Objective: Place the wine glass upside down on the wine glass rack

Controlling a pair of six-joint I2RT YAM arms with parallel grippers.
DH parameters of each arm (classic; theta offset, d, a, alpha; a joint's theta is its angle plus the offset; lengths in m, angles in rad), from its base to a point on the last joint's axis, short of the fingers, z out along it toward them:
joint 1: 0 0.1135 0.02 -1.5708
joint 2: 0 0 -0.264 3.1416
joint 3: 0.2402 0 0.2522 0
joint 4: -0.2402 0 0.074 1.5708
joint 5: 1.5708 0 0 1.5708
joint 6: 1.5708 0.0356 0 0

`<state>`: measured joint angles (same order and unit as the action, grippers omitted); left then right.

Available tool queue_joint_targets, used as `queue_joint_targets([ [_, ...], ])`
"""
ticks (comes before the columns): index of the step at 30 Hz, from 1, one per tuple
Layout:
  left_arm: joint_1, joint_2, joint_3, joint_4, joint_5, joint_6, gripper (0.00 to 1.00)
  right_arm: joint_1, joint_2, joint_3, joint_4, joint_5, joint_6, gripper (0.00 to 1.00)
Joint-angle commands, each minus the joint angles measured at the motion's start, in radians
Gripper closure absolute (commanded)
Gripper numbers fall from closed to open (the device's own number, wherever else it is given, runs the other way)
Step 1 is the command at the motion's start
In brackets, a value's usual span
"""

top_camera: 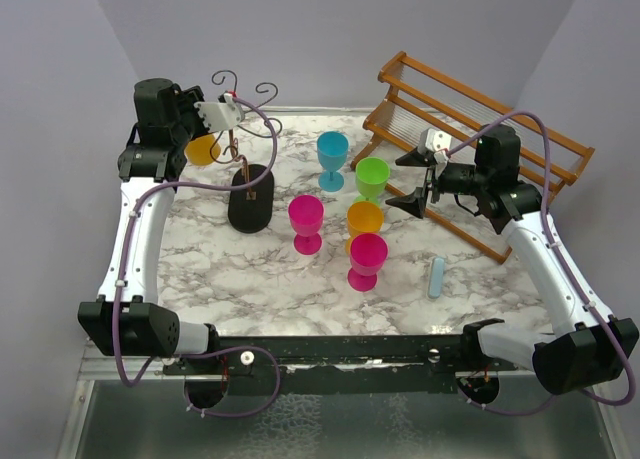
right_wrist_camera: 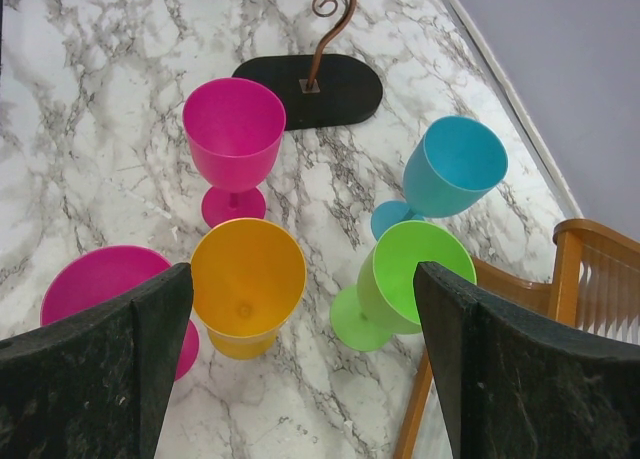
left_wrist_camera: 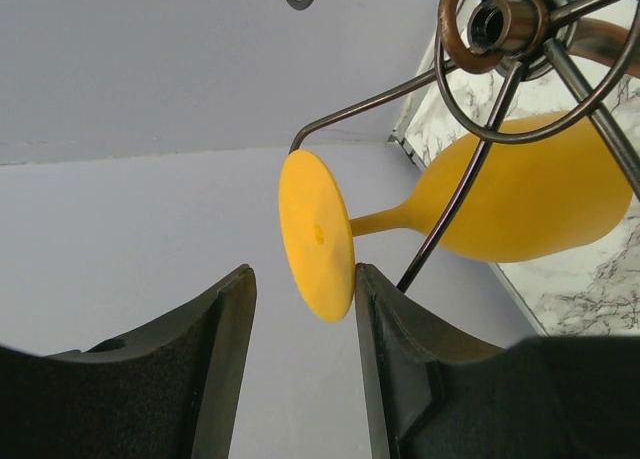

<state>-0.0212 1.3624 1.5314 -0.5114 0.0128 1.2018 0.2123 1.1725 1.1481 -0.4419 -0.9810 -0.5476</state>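
Observation:
An orange wine glass point(top_camera: 203, 149) hangs upside down by its stem on a curled arm of the dark wire rack point(top_camera: 243, 127), which stands on a black oval base point(top_camera: 250, 197) at the back left. In the left wrist view the glass's foot point(left_wrist_camera: 316, 234) sits over the rack's wire arm point(left_wrist_camera: 500, 89), with the bowl point(left_wrist_camera: 530, 194) beyond. My left gripper point(left_wrist_camera: 304, 279) is open around the foot; the foot touches the right finger point(left_wrist_camera: 400, 329) and a gap shows on the left side. My right gripper point(top_camera: 418, 182) is open and empty, above the standing glasses.
Upright glasses stand mid-table: blue point(top_camera: 333, 157), green point(top_camera: 372, 177), orange point(top_camera: 365, 219) and two pink ones point(top_camera: 306, 219) point(top_camera: 367, 257). A brown wooden slatted rack point(top_camera: 480, 129) lies at the back right. A small light blue object point(top_camera: 436, 277) lies at the right front.

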Motion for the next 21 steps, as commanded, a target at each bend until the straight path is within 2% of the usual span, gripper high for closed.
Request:
queue_joint_targets([
  [1, -0.001, -0.033, 0.049, -0.034, 0.055, -0.008, 0.52, -0.001, -0.002, -0.011, 0.026, 0.011, -0.011, 0.09],
  [9, -0.002, -0.041, 0.091, -0.081, 0.120, -0.048, 0.50, -0.001, 0.006, -0.007, 0.017, 0.020, -0.014, 0.09],
  [14, -0.001, -0.046, 0.156, -0.108, 0.206, -0.159, 0.48, -0.001, 0.042, 0.069, -0.109, 0.001, -0.059, 0.09],
  [16, -0.002, -0.052, 0.174, -0.088, 0.257, -0.258, 0.45, 0.000, 0.061, 0.103, -0.174, -0.006, -0.080, 0.10],
  [17, -0.002, -0.056, 0.179, -0.077, 0.287, -0.306, 0.42, 0.003, 0.068, 0.120, -0.206, -0.005, -0.090, 0.10],
  [19, -0.002, -0.064, 0.181, -0.054, 0.343, -0.422, 0.26, 0.015, 0.084, 0.154, -0.269, 0.016, -0.110, 0.11],
  [21, -0.002, -0.073, 0.177, -0.027, 0.385, -0.548, 0.22, 0.036, 0.101, 0.186, -0.329, 0.042, -0.126, 0.12],
])
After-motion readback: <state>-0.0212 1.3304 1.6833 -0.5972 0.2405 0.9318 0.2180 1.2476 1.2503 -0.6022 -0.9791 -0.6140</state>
